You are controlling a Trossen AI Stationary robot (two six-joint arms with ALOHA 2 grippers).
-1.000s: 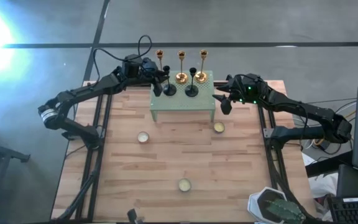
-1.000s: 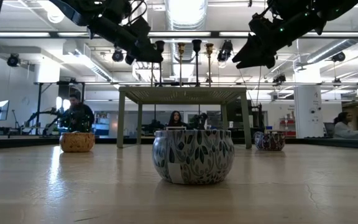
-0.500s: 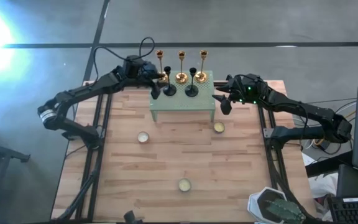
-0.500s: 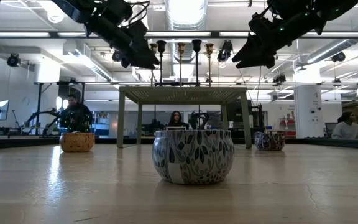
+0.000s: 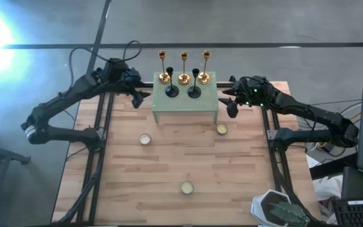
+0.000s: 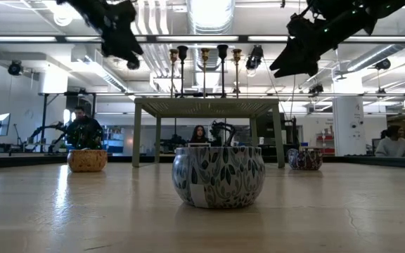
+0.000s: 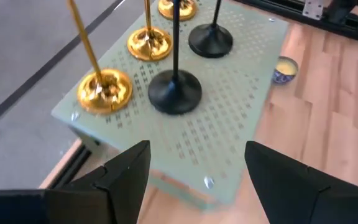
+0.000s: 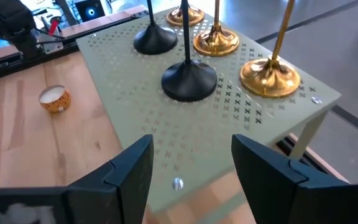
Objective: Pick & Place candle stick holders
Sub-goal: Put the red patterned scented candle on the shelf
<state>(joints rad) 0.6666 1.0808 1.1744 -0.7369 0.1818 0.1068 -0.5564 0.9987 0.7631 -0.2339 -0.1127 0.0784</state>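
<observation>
Three gold candle stick holders (image 5: 183, 68) and two shorter black ones (image 5: 171, 86) (image 5: 195, 85) stand upright on their round bases on the green perforated stand (image 5: 184, 104) at the table's far middle. My left gripper (image 5: 134, 98) hovers open off the stand's left end, well above its top; the left wrist view shows its fingers apart (image 7: 197, 180) and nothing between them, the nearest black base (image 7: 175, 91) ahead. My right gripper (image 5: 230, 105) hovers open off the stand's right end (image 8: 194, 168), also with nothing between its fingers.
Three small candle tins sit on the wooden table: one at centre left (image 5: 145, 139), one by the stand's right leg (image 5: 222, 129), one near the front (image 5: 186, 187). A patterned container (image 5: 279, 208) stands at the front right corner. People sit in the room beyond.
My left gripper has opened, let go of the left black holder and drawn back toward the table's left edge, clear of the stand. That holder stays upright on the stand. My right gripper has kept still.
</observation>
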